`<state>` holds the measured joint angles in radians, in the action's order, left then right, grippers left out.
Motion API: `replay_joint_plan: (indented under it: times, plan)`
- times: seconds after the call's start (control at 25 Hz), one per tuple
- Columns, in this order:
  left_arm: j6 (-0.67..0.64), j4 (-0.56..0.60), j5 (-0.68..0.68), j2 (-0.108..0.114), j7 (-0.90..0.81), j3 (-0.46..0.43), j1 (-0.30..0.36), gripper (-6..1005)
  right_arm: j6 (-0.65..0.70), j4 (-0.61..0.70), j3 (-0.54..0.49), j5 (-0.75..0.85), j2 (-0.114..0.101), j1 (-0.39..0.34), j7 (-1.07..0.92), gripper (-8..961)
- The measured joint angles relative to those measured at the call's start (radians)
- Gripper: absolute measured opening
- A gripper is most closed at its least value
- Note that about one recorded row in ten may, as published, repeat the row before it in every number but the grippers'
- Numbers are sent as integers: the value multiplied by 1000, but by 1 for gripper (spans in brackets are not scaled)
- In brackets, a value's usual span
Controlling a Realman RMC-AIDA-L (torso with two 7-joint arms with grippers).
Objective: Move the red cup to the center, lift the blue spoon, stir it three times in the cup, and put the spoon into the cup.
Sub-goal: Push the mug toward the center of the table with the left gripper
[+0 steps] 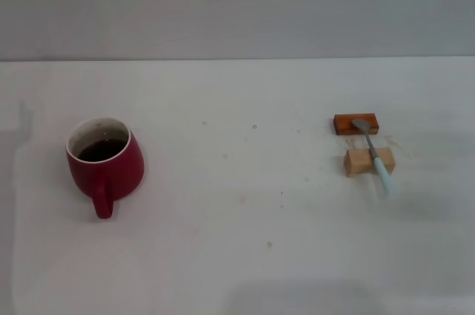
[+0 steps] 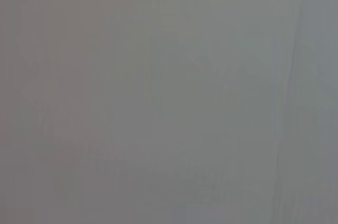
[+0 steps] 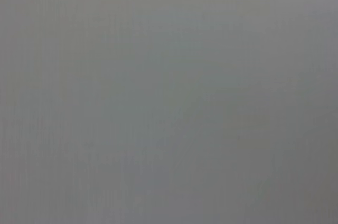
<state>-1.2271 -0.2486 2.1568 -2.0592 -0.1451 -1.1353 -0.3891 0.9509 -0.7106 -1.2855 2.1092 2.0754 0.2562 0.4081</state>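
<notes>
The red cup (image 1: 107, 164) stands on the left of the white table (image 1: 245, 255) in the head view, with dark liquid inside and its handle pointing toward me. The blue spoon (image 1: 373, 151) lies on the right, propped across two small wooden blocks, its silver bowl on the far block and its pale blue handle toward me. Neither gripper shows in any view. Both wrist views show only a plain grey surface.
A dark orange-brown block (image 1: 355, 124) and a pale wooden block (image 1: 362, 162) hold up the spoon. A grey wall rises behind the table's far edge. Small specks dot the tabletop between the cup and the spoon.
</notes>
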Motion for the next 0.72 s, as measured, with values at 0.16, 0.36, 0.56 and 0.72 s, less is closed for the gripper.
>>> replay_joint_plan:
  times: [0.16,0.36,0.56,0.72]
  plan:
    - [3,9,0,-1,62,-1,-2,665,0,-2,0,0,0,-1,0,603]
    - [5,53,0,0,70,2,2,782,0,-6,0,0,0,-3,0,602]
    - [6,71,0,-1,139,31,12,681,0,-6,-1,0,-1,-3,0,602]
    - [5,79,0,-4,305,105,17,513,0,-6,-2,0,-2,-3,0,603]
